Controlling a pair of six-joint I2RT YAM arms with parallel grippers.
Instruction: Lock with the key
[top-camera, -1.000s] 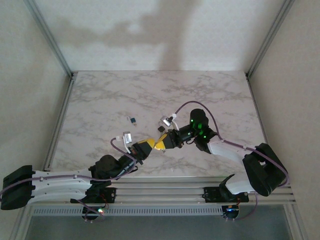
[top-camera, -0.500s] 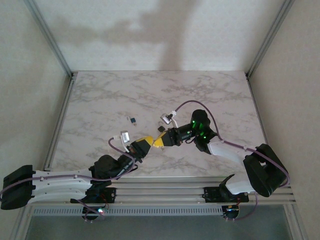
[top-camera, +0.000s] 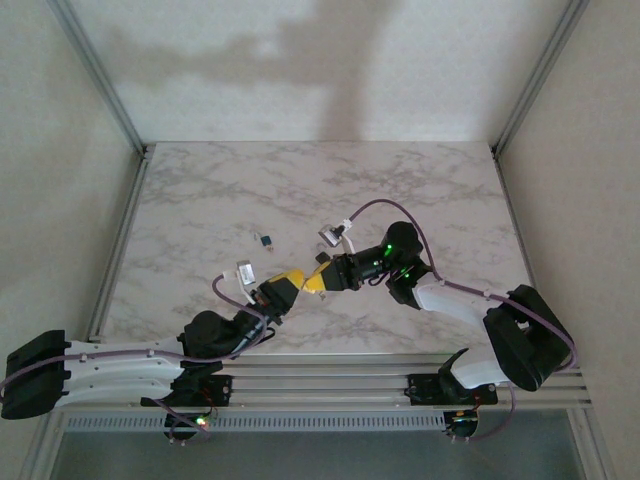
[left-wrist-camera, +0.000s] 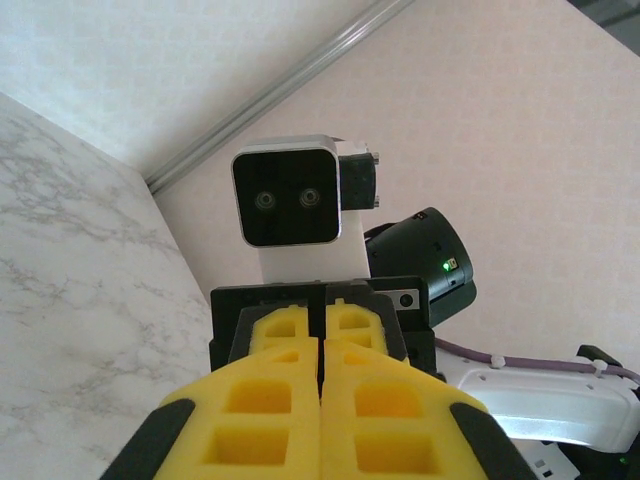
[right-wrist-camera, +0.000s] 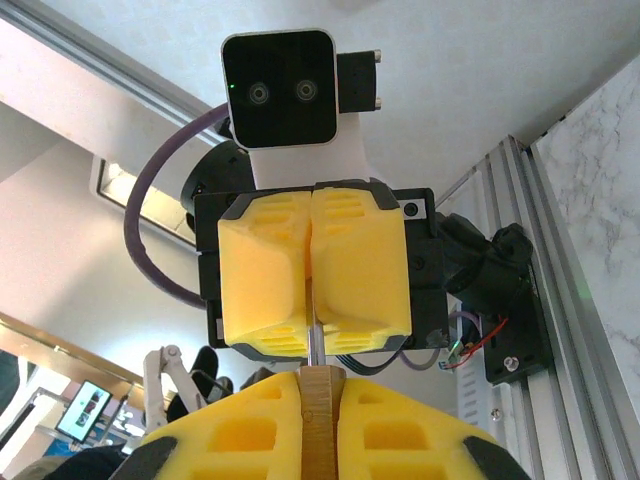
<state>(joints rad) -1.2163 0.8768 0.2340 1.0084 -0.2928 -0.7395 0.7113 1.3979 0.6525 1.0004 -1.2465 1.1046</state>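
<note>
My two grippers meet tip to tip above the middle of the table. In the right wrist view my right gripper is shut on a small brass padlock, seen edge-on between its yellow pads. A thin silvery key runs from the padlock's end straight into the pressed-together pads of my left gripper. In the left wrist view my left gripper is shut with its pads touching, and the key is hidden between them. From above, the left gripper and right gripper touch end to end.
A tiny blue padlock lies on the marble table left of the grippers. A small dark padlock lies just behind them. Metal frame rails run along the table's sides.
Both grippers, still joined tip to tip, have risen slightly. The small locks on the table have stayed where they were.
</note>
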